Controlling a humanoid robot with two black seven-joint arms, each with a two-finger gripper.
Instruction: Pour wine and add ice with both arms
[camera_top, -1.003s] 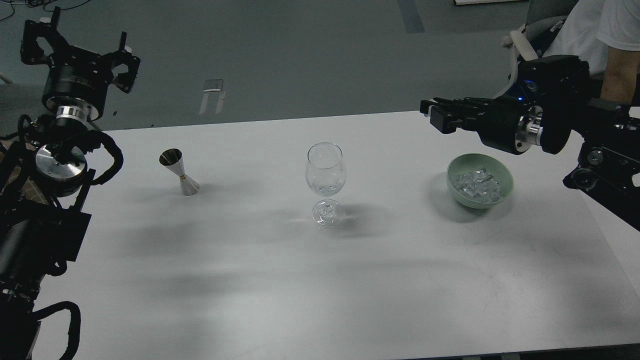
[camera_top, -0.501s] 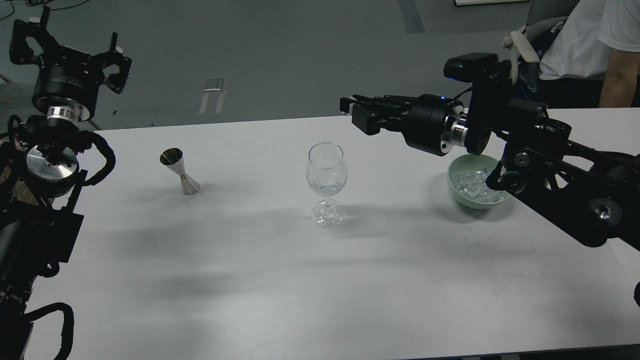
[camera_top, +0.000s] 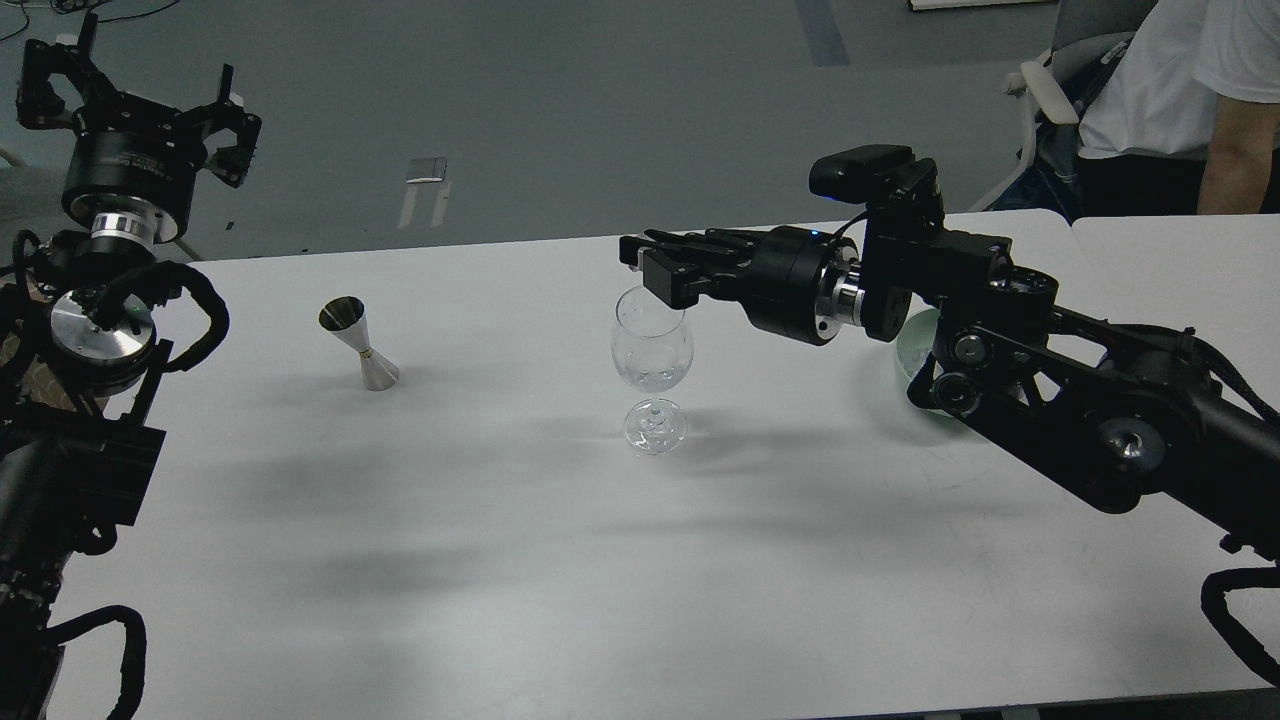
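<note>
Head view, single vantage. Observed a white bench (camera_top: 500, 560) carrying three items in a row: a metal jigger (camera_top: 358, 343) standing upright toward the left, a clear wine glass (camera_top: 652, 365) upright at centre, and a pale green bowl (camera_top: 906, 345) to the right, mostly hidden behind the right arm (camera_top: 1060, 390).

Right tool (camera_top: 650, 268) found extended horizontally from the right, its tip directly over the rim of the wine glass and overlapping that rim in the picture. Fingers close together; seen dark and nearly end-on, so could not tell whether pinched on anything or merely narrow. Whether there is ice at the tip, not discernible. Ice in the bowl screened by the arm at this moment; only a sliver of the bowl's left side on show. Bowl of the glass showed glints low down, possibly contents, not confirmable.

Left tool (camera_top: 130, 95) noted raised at the far left, well apart from the jigger and clear of the bench, its claws spread wide with nothing between them. Left arm (camera_top: 90, 330) upright along the left edge, cables looped beside it.

A person in a white shirt (camera_top: 1160, 90) recorded at the top right corner, behind the bench.
</note>
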